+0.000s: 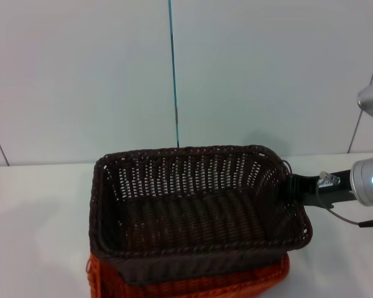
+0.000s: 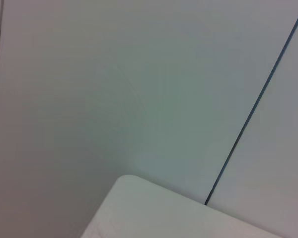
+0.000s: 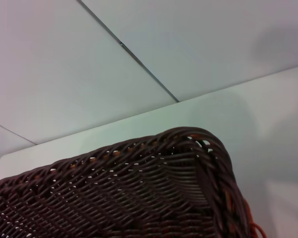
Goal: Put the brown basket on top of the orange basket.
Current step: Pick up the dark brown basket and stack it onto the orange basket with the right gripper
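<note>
An orange basket lies at the near edge of the white table, only its woven lower wall showing beneath the brown basket, which sits on top of it, mouth up, with the orange one sticking out past its braided rim in places. The right gripper reaches in from the robot's right and meets the brown basket at its right end wall, just below the rim, so the basket extends away from the gripper toward the robot's left and the orange basket lies below and to the left of the fingers. The dark gripper body presses against the wicker, but the weave hides the fingertips, and whether they are spread, closed or clamped on the rim cannot be told. The right wrist view looks across the brown basket's rim corner, with a sliver of orange weave showing beside it. Beyond the baskets the table runs to a pale panelled wall. The left gripper appears in no view; its wrist camera shows only a table corner and wall.
</note>
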Motion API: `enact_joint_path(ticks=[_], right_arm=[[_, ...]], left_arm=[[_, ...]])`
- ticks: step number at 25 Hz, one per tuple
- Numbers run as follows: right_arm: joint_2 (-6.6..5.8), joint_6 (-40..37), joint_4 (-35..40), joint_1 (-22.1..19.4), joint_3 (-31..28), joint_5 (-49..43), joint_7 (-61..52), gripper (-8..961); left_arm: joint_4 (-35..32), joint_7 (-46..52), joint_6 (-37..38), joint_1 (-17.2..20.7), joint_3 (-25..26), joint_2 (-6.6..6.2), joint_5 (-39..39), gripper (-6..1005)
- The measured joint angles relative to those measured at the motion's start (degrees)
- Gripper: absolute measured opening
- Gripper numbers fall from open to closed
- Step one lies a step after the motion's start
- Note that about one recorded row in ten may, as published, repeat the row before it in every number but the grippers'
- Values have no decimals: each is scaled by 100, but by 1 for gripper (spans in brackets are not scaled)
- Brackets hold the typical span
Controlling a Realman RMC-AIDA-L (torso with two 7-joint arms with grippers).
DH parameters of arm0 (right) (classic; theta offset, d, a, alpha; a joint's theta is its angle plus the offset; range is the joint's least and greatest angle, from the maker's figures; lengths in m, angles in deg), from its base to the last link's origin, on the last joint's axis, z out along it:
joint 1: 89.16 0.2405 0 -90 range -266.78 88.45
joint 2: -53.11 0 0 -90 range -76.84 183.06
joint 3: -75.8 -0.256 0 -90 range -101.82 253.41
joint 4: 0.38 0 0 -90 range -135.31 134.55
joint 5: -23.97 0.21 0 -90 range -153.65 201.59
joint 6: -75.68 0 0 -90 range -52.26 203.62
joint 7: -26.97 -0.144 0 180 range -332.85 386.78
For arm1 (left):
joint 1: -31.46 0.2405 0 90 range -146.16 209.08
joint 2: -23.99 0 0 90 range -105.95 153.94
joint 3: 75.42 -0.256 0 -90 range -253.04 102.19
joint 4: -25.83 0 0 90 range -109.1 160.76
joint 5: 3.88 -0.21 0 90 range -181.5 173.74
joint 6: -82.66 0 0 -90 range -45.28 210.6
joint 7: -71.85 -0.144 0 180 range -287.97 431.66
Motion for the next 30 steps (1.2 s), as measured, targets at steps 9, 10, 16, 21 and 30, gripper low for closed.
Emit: enact_joint_path(ticks=[9,10,16,21,30], right_arm=[[8,101,96,53,179,46,24,159],[7,101,85,59,191,49,18,159],[12,125,81,82,260,53,-9,159],[17,179,108,82,335,58,-21,160],[17,205,113,67,349,60,-57,160]], left_arm=[[3,0,1,33,0,23,0,888],[3,1,2,33,1,23,0,888],[4,-45,4,44,24,22,0,888],[3,-76,0,57,41,21,0,888],[3,-124,0,86,45,21,0,888]])
